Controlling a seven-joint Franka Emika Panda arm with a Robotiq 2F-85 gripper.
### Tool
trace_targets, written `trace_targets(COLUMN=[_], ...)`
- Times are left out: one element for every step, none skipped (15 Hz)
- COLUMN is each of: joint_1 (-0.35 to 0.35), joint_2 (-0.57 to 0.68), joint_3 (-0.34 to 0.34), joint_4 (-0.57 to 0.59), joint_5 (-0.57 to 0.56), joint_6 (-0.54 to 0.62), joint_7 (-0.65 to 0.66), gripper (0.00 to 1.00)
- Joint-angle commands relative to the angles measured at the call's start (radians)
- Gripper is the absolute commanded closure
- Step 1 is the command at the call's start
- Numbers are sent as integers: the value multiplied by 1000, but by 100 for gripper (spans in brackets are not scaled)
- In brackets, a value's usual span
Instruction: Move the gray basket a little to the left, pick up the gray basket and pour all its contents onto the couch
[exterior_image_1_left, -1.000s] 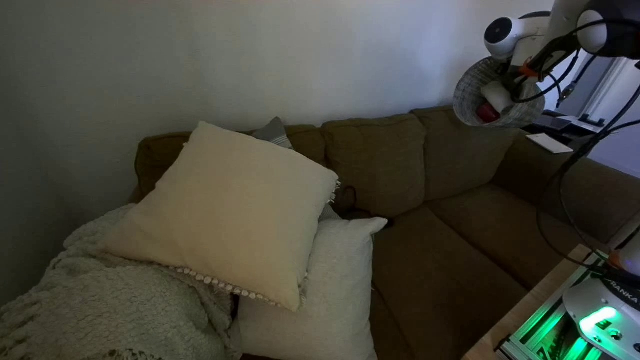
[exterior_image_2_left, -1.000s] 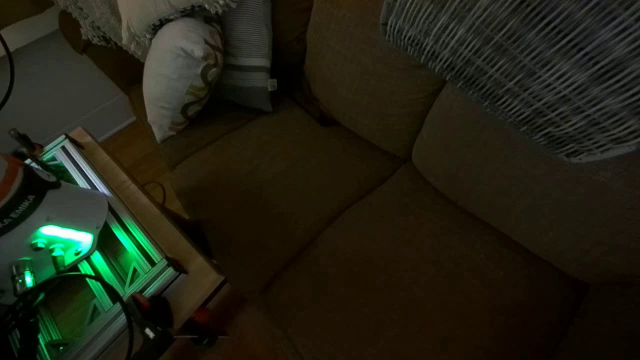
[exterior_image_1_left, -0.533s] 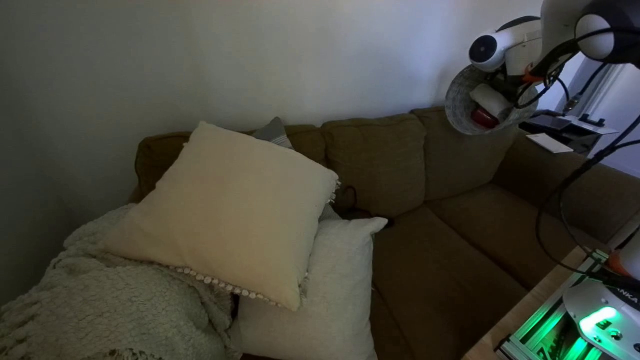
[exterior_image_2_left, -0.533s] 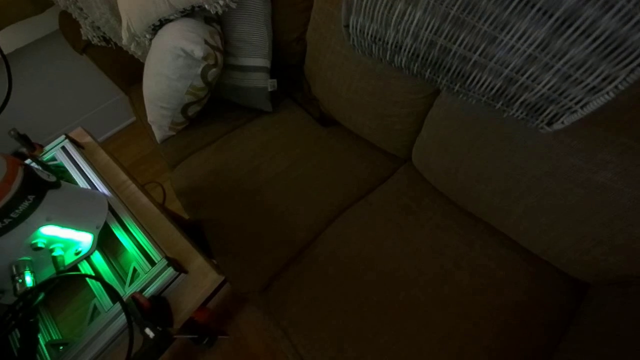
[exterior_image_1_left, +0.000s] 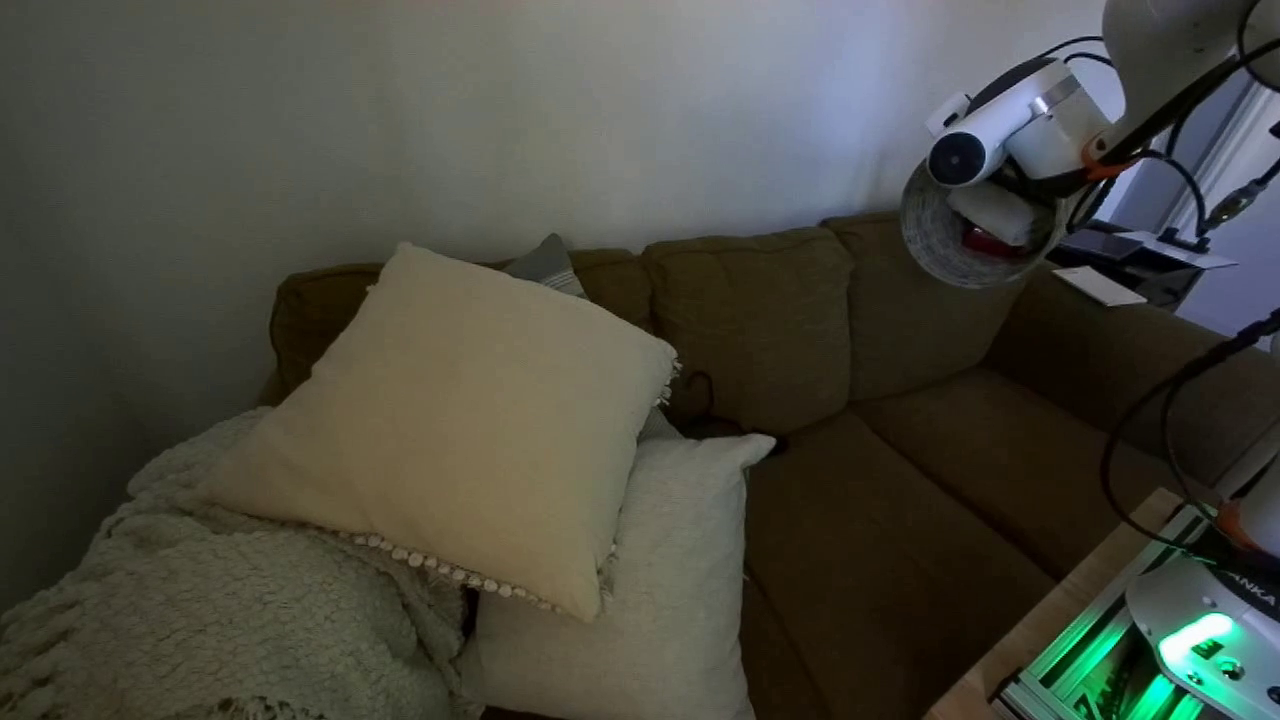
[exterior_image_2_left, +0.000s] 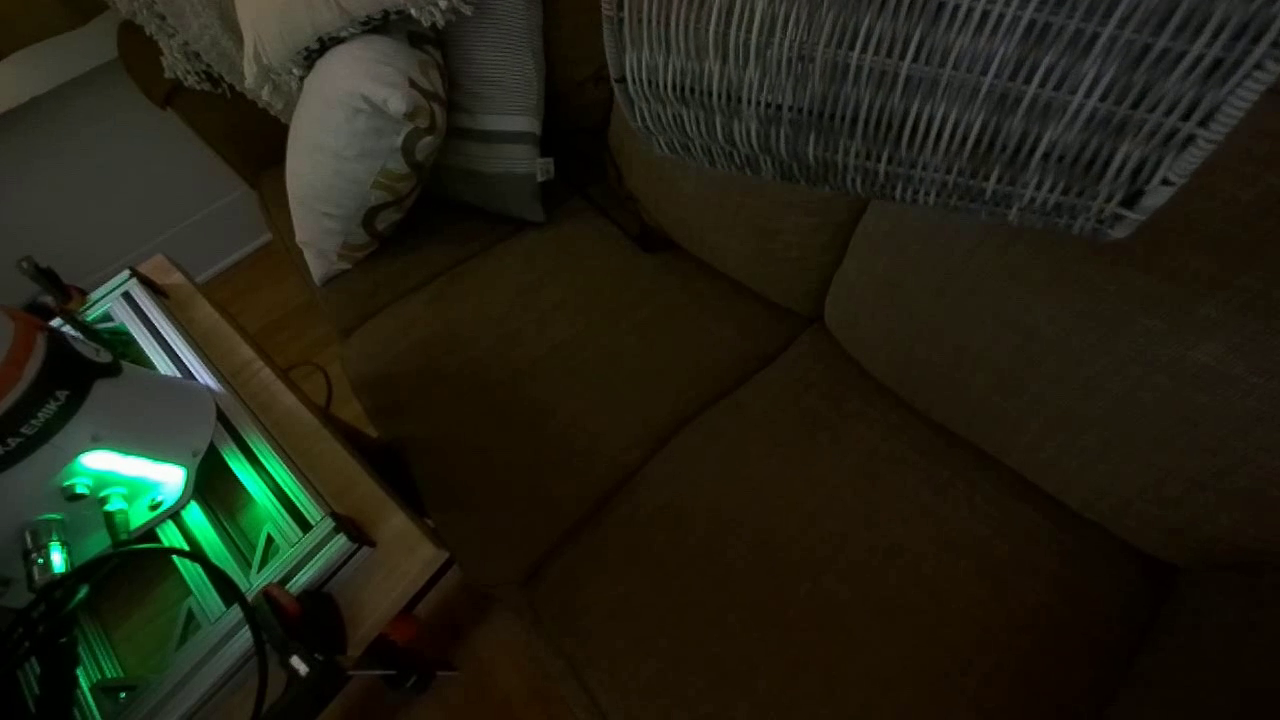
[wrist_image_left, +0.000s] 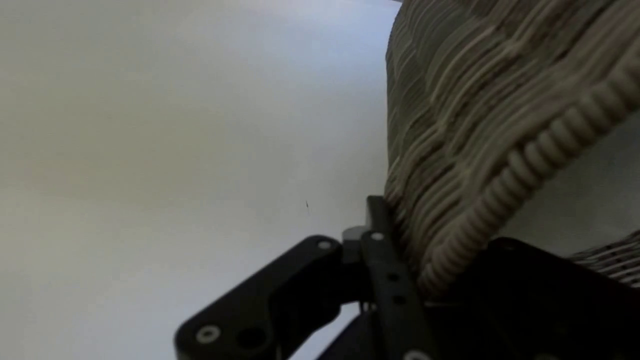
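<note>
The gray basket (exterior_image_1_left: 930, 238) is held in the air, tilted, in front of the right back cushions of the brown couch (exterior_image_1_left: 900, 560). Its mouth faces the camera in that exterior view. Inside lie a white soft piece (exterior_image_1_left: 992, 213) and a dark red packet (exterior_image_1_left: 988, 242). In another exterior view only the woven side of the basket (exterior_image_2_left: 900, 110) shows, above the couch seat (exterior_image_2_left: 800, 520). In the wrist view my gripper (wrist_image_left: 417, 255) is shut on the basket's rim and wall (wrist_image_left: 450, 100). One finger (wrist_image_left: 378, 220) lies along the outside; the other is hidden by the basket and darkness.
Cream pillows (exterior_image_1_left: 460, 430) and a fluffy blanket (exterior_image_1_left: 240, 600) cover the couch's left part. Behind the couch stands a wall (exterior_image_1_left: 500, 120). The robot base sits on a wooden table (exterior_image_2_left: 400, 560) at the couch's front. Black cables (exterior_image_1_left: 1130, 430) hang beside the arm.
The held basket has come down and slightly left, then back a little right, in an exterior view; elsewhere it slides left across the picture. Its tilt has shifted, and both contents stay inside.
</note>
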Motion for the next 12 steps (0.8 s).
trace_targets(joint_1=[-15, -46, -77, -32, -45, -55, -61, -58, -65, -74, -160, -204], joint_2=[-172, -198, -228, -79, -88, -76, -63, -53, -40, -20, -162, -155], joint_3=[45, 80, 122, 37, 57, 64, 75, 80, 89, 107, 242, 303], joint_4=[-27, -36, -45, -44, -48, -49, -49, -52, -46, -45, -47, -36], joint_5=[-212, -239, -266, -208, -199, -188, -173, -159, -146, -130, -185, -179], joint_6=[-250, -305, -363, -273, -299, -300, -302, -307, -307, -309, -441, -478], joint_7=[-68, -80, -97, -65, -83, -91, -103, -114, -127, -132, -183, -196], gripper=[97, 97, 97, 97, 97, 97, 97, 97, 97, 97, 97, 97])
